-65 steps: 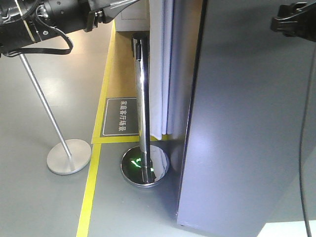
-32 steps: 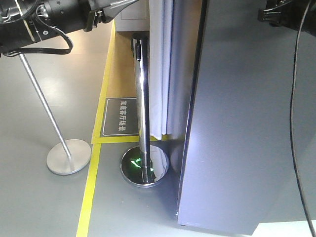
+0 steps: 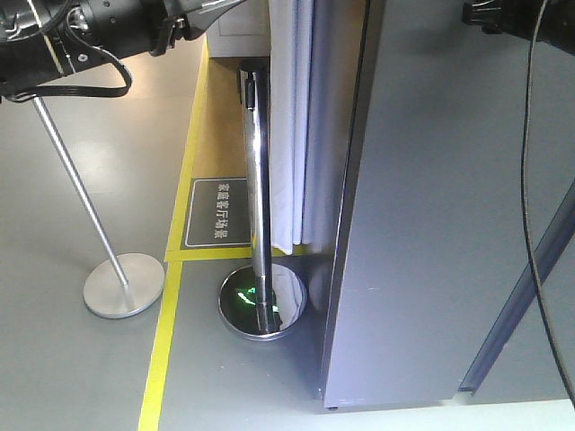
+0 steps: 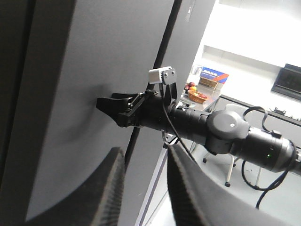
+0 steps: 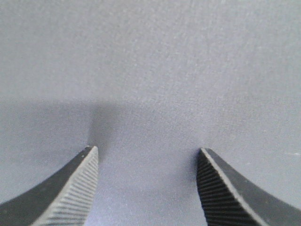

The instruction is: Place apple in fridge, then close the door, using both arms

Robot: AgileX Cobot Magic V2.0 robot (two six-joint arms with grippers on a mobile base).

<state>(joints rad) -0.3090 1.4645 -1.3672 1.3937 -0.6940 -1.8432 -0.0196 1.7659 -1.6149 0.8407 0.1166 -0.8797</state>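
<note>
A: Right gripper (image 5: 146, 162)?
B: Fingers (image 5: 75, 188) spread wide, empty, tips close against the dark grey door (image 5: 150, 70). The left wrist view shows it (image 4: 110, 106) at that panel too.

A: Left gripper (image 4: 146, 155)?
B: Fingers parted, nothing between them, well back from the door.

A: Apple?
B: Not visible in any view.

A: Floor?
B: Chrome post (image 3: 256, 180) beside the fridge (image 3: 449, 224), yellow tape (image 3: 166, 341).

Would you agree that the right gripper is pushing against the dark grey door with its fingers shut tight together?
Not quite: the right gripper does face the dark grey door, but its fingers are spread apart with nothing between them, as the right wrist view shows. Contact itself cannot be confirmed.
</note>
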